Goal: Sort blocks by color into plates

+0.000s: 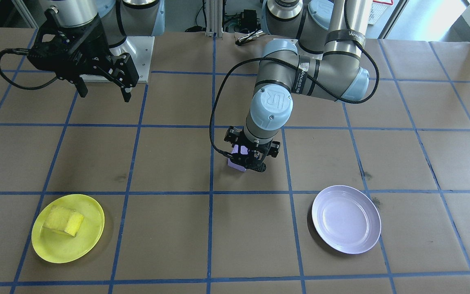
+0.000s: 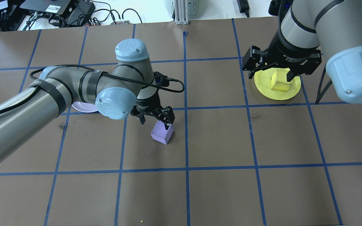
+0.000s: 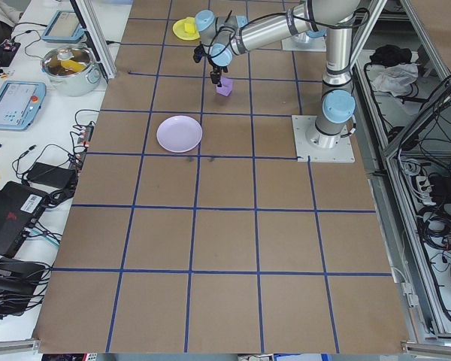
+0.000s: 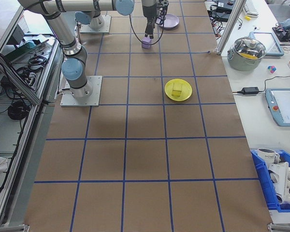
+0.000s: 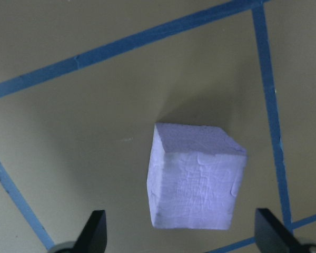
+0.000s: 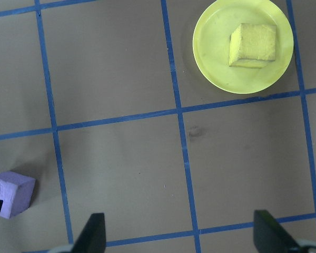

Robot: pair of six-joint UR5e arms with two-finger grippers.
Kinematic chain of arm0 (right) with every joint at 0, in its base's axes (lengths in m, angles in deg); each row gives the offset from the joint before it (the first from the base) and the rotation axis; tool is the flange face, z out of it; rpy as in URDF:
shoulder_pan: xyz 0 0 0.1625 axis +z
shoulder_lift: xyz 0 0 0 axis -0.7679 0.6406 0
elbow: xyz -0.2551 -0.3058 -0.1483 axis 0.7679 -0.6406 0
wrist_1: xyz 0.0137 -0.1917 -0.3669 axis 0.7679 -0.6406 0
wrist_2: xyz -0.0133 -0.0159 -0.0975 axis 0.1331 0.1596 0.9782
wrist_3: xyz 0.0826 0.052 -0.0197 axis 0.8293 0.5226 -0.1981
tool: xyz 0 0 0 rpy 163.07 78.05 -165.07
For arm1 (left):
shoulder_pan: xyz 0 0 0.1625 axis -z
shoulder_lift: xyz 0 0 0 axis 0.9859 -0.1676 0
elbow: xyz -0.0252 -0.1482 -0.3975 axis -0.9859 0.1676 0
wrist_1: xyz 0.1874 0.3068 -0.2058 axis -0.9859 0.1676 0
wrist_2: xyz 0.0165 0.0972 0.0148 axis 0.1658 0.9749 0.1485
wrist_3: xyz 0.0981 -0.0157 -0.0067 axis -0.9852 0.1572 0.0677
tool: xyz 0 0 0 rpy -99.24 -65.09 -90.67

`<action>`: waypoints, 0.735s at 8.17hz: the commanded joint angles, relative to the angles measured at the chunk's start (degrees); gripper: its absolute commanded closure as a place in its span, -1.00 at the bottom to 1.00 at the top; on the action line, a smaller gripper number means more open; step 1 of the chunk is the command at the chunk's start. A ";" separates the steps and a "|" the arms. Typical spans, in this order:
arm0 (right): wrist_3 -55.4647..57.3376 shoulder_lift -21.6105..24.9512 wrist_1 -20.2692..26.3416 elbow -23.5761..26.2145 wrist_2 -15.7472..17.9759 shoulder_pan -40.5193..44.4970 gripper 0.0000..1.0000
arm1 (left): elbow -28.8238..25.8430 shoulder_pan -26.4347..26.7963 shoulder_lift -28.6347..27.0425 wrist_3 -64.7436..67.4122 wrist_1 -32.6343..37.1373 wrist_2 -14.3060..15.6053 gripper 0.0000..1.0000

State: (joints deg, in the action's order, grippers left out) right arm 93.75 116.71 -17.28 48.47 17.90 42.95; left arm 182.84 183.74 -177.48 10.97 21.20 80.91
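Observation:
The light purple block (image 5: pixel 195 179) sits on the brown table (image 2: pixel 218 138) near its middle. My left gripper (image 5: pixel 181 234) hovers right over it, open, with both fingertips above it and neither touching it; it also shows from above (image 2: pixel 156 123) at the purple block (image 2: pixel 162 134). The yellow block (image 1: pixel 64 220) lies in the yellow plate (image 1: pixel 55 247). My right gripper (image 1: pixel 105 96) hangs open and empty, high above the table. The lavender plate (image 1: pixel 346 219) holds nothing; from above the left arm hides most of that plate (image 2: pixel 81 108).
Blue tape divides the table into squares. The arms' base plates (image 4: pixel 79 91) stand at the robot's edge. A lidded pot (image 4: pixel 249 50), tablets and a blue bin (image 4: pixel 280 181) are on side tables beyond the table's far edge.

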 commanded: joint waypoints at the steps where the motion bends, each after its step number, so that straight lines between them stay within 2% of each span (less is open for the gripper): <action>1: -4.24 0.12 2.79 0.10 0.21 -0.04 -1.00 | 1.41 0.14 -1.41 -0.08 -0.61 -1.25 -1.00; 3: -5.15 0.39 7.26 -0.60 1.70 -0.04 -1.00 | 2.65 0.14 -2.38 0.09 -2.10 -1.25 -1.00; 6: -5.41 0.83 7.72 -0.43 1.70 -0.04 -1.00 | 2.65 0.14 -3.70 0.35 -2.72 -1.42 -1.00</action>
State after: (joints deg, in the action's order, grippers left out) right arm 88.54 117.39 -9.98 47.99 19.58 42.91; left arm 185.41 183.88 -180.63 11.20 18.84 79.56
